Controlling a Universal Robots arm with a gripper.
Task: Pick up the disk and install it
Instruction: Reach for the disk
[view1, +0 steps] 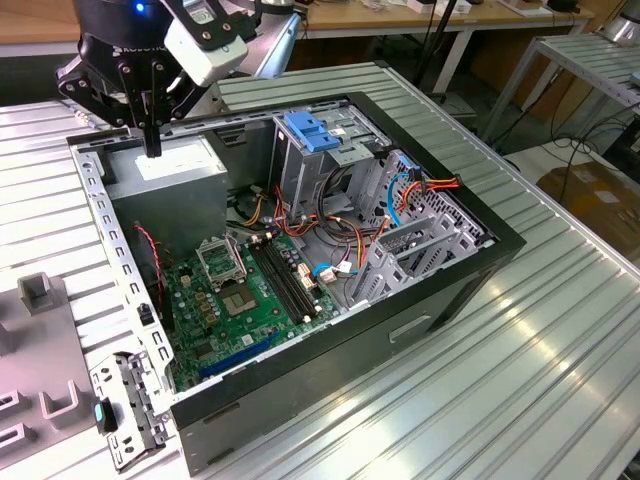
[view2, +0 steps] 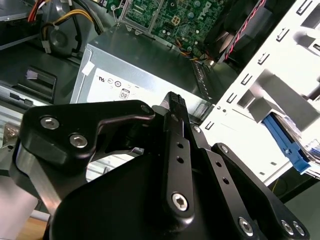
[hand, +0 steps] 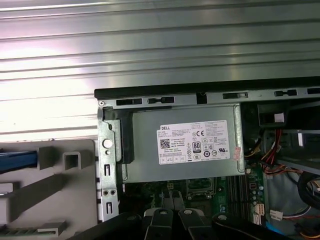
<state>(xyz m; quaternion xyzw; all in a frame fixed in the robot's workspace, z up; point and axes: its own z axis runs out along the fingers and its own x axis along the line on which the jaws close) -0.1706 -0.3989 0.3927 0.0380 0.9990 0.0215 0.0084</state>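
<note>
My gripper (view1: 151, 148) hangs shut and empty over the back corner of the open computer case (view1: 440, 290), just above the grey power-supply box (view1: 175, 165). Both wrist views look down past the black fingers (view2: 175, 102) onto that box (hand: 195, 142). The disk lies outside the case in a grey fixture. Only its blue rail (view2: 286, 144) and a sliver of label show, cut off at the picture's edge; the rail (hand: 17, 160) also shows in the first wrist view. The gripper is well apart from it.
Inside the case are the green motherboard (view1: 250, 290), loose coloured cables and a metal drive cage with a blue handle (view1: 315, 130). The grey slotted fixture (view1: 40, 340) and a metal bracket (view1: 125, 410) lie at the exterior view's left. The ribbed metal table (view1: 520, 400) runs all around.
</note>
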